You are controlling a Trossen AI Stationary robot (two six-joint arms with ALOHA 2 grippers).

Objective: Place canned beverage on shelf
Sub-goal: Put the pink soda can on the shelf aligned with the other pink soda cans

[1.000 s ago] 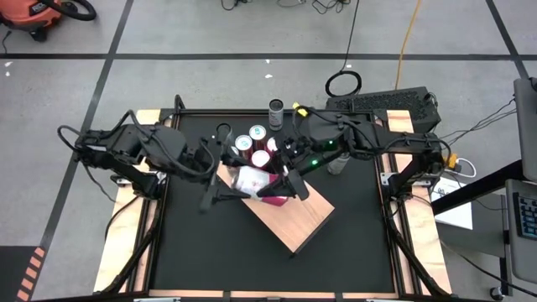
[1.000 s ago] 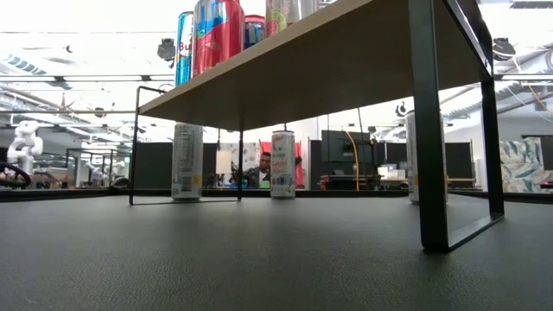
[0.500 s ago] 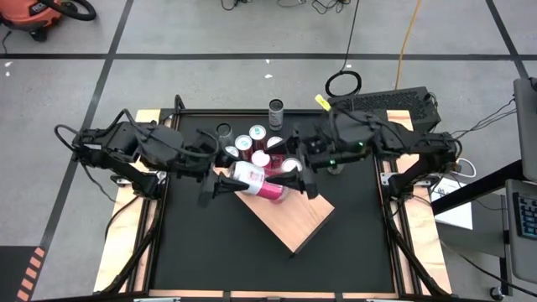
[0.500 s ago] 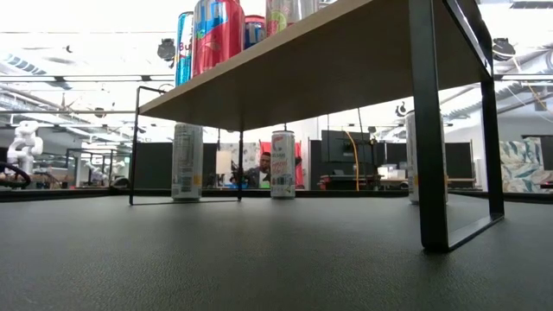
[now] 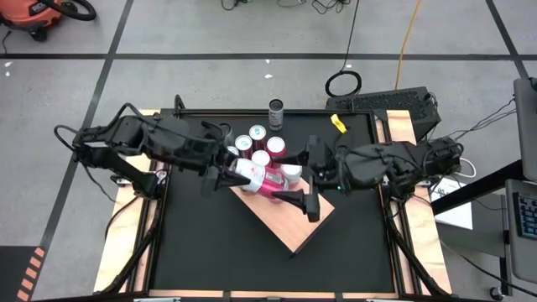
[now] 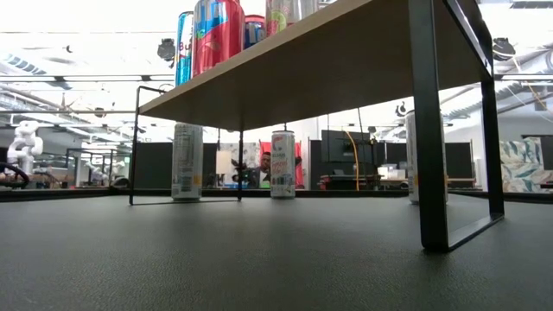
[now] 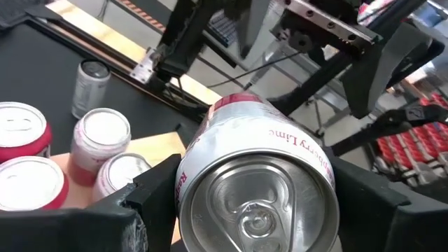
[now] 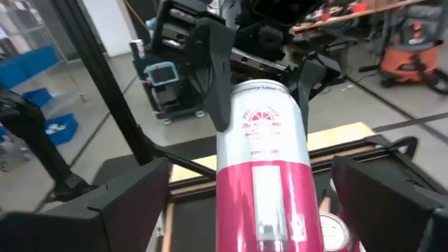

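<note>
Bright even light, blown-out low-view background

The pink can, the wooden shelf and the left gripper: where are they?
pink can (image 5: 262, 177), high view, its side.
shelf (image 5: 295, 220), high view, bare wood.
left gripper (image 5: 220, 180), high view, between its fingertips at the can's end.

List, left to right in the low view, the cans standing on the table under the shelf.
White can by the shelf's far leg, then white can with red print, then a can partly hidden behind the near leg.
</note>
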